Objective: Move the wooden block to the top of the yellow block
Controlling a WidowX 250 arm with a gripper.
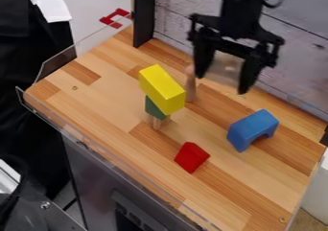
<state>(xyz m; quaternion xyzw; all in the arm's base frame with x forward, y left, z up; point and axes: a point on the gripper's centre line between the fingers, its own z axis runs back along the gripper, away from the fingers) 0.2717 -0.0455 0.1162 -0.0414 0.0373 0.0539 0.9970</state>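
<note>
My gripper (224, 80) is hanging by the counter's (275, 184) back edge; it's not clamping anything. Wooden block (190, 87) is standing behind yellow block (161, 88); wood surface is stretching between red block (192, 157) and blue arch (251, 128).

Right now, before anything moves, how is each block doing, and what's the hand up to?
Yellow block: on top of the green block.
Green block: stacked beneath the yellow block.
Wooden stick: upright behind the yellow block, partly hidden.
Red block: resting on the table, apart from the others.
Blue block: resting on the table, apart from the others.
Hand: hanging over the back of the table.
</note>
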